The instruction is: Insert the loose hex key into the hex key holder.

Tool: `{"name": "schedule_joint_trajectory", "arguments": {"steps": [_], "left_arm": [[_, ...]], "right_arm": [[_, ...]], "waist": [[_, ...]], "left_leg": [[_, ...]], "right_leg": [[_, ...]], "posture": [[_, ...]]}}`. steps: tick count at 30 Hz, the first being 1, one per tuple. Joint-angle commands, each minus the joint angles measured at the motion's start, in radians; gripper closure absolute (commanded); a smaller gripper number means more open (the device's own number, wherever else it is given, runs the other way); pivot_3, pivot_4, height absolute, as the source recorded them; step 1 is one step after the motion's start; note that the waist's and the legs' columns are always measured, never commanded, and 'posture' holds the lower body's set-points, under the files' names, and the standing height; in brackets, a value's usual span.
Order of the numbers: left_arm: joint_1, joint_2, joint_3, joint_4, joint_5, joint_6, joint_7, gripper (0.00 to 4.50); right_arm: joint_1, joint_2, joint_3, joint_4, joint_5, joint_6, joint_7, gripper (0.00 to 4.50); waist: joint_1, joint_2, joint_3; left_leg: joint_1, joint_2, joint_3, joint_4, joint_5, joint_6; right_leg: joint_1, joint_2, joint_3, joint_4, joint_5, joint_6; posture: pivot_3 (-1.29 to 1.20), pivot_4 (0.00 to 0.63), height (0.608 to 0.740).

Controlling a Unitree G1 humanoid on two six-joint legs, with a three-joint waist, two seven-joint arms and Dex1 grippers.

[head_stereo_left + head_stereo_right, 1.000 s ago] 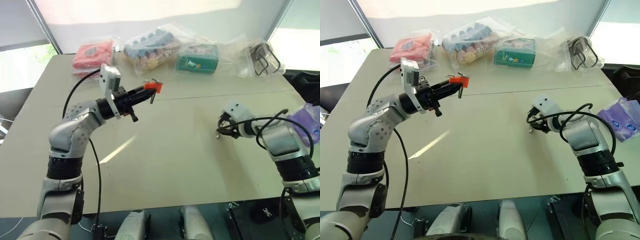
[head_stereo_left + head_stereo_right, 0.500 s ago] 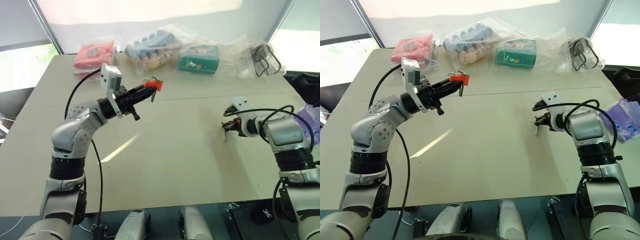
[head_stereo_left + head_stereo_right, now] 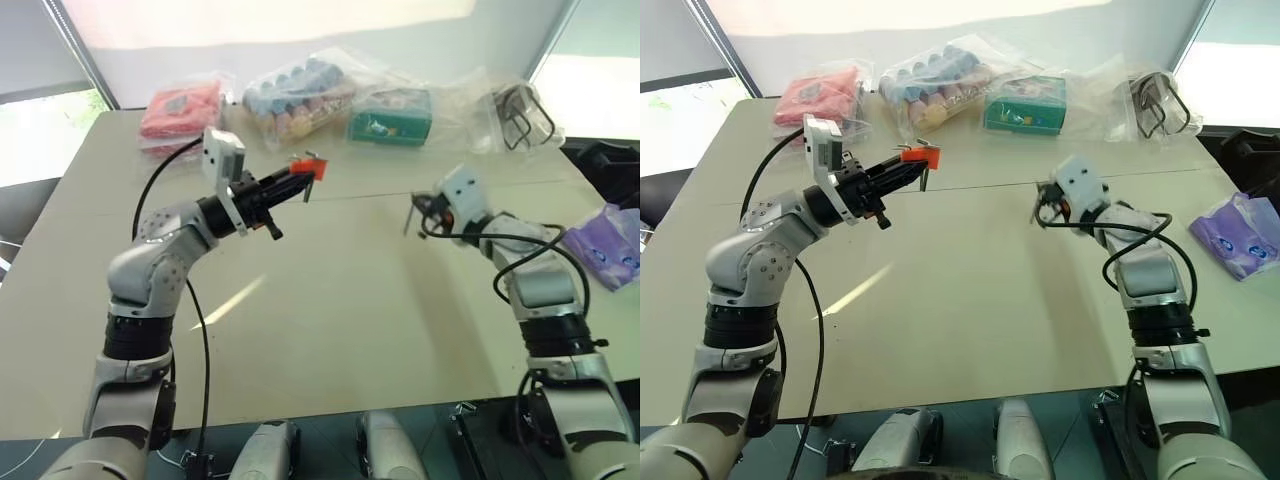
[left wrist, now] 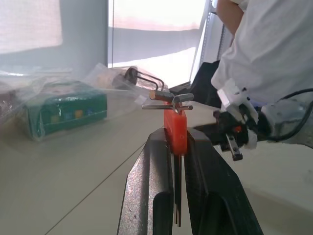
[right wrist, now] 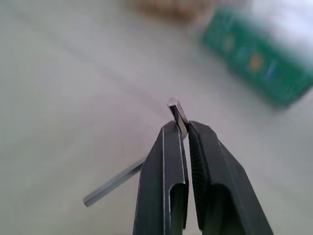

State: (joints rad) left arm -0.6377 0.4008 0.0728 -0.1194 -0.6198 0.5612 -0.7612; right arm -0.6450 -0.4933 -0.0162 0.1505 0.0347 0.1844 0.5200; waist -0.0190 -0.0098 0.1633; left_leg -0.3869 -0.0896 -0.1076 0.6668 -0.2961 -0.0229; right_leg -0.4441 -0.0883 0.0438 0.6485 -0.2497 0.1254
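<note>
**Hex key and holder held apart above the bench**

The left gripper (image 3: 296, 186) is clamped tight on the hex key holder (image 4: 175, 128), holding the red-orange block in the air above the bench (image 3: 330, 300), toward its far edge, with the short metal prongs fanned across the top. Over the right half of the bench, the right gripper (image 3: 415, 214) is closed on the loose hex key (image 5: 134, 171), pinching it at the bend so that the long leg juts out sideways. The two parts are well apart. The pinch at the bend looks slim: the key could pivot or slip when it is pressed into a slot, and a skewed approach could jam it against the other prongs.
</note>
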Motion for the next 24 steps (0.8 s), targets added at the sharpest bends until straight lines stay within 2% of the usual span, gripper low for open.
{"name": "schedule_joint_trajectory", "arguments": {"steps": [1, 3, 7, 16, 24], "left_arm": [[-0.035, -0.014, 0.006, -0.011, -0.005, -0.023, 0.003, 4.38], [-0.053, -0.032, 0.006, 0.006, 0.005, -0.045, 0.009, 4.38], [-0.095, -0.079, 0.018, 0.041, 0.026, -0.125, 0.028, 4.38], [-0.089, -0.167, -0.018, 0.091, 0.115, -0.324, 0.041, 4.38], [-0.073, -0.205, -0.030, 0.108, 0.140, -0.379, 0.045, 4.38]], "right_arm": [[-0.055, 0.093, -0.008, -0.056, -0.030, -0.291, -0.124, 4.45], [-0.079, 0.147, 0.013, -0.055, -0.047, -0.415, -0.158, 4.45], [-0.152, 0.181, 0.031, -0.034, -0.047, -0.503, -0.158, 4.45], [-0.303, 0.116, 0.009, -0.002, 0.012, -0.509, -0.079, 4.45], [-0.334, 0.076, 0.025, 0.005, 0.038, -0.489, 0.009, 4.45]], "waist": [[0.000, 0.000, 0.000], [0.001, 0.000, 0.000], [0.004, 0.000, 0.000], [-0.001, 0.000, 0.000], [0.000, 0.000, 0.000]], "left_leg": [[0.000, 0.000, 0.000, 0.000, 0.000, 0.000], [0.000, 0.000, -0.001, 0.000, 0.000, 0.000], [0.000, -0.001, -0.001, 0.001, 0.000, 0.000], [0.000, 0.000, -0.001, 0.000, 0.000, 0.000], [0.000, 0.000, -0.001, 0.000, 0.000, 0.000]], "right_leg": [[0.000, 0.000, 0.000, 0.000, 0.000, 0.000], [0.000, 0.000, 0.000, 0.000, 0.000, 0.000], [0.001, 0.000, 0.000, 0.000, 0.000, 0.000], [0.001, 0.000, -0.001, -0.001, 0.000, 0.000], [0.001, 0.000, -0.001, -0.001, 0.000, 0.000]], "posture": [[0.00, 0.150, 0.740], [0.00, 0.150, 0.740], [0.00, 0.150, 0.740], [0.00, 0.150, 0.740], [0.00, 0.150, 0.740]]}}
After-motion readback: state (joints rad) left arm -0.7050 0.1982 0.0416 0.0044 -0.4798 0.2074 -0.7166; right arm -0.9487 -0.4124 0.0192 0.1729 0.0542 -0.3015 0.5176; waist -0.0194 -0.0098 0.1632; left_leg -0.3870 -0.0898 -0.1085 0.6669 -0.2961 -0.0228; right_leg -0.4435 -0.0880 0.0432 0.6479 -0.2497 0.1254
